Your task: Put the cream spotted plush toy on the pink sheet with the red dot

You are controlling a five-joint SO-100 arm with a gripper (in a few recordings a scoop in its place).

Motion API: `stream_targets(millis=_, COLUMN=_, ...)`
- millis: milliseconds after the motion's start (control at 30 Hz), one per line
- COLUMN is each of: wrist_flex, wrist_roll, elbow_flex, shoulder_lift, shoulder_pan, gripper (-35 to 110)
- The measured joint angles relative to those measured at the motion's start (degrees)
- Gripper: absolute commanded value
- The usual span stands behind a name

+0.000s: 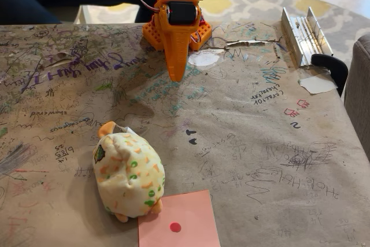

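Resting mostly off the pink sheet [180, 219], the plush toy [128, 173] could be knocked askew; pressed-together gripper [177, 73] is parked far.

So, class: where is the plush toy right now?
In the fixed view the plush toy lies low and left of centre on the table, its lower right edge overlapping the pink sheet's upper left corner.

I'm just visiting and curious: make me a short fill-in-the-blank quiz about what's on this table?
1. The dot on the pink sheet is ____.
2. The robot arm is coloured ____.
3. The plush toy lies to the ____ of the sheet in the fixed view.

Missing words: red; orange; left
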Motion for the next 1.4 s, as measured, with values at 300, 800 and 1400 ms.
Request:
stream_targets(millis=300, wrist_flex=0.0, wrist_roll=0.0, elbow_flex=0.0, shoulder_lift=0.0, shoulder_pan=0.0, gripper=5)
stream_targets(millis=800, wrist_flex=0.0, wrist_roll=0.0, elbow_flex=0.0, shoulder_lift=0.0, shoulder_pan=0.0, gripper=3)
stream_targets(millis=1400, wrist_flex=0.0, wrist_roll=0.0, elbow_flex=0.0, shoulder_lift=0.0, shoulder_pan=0.0, gripper=3)
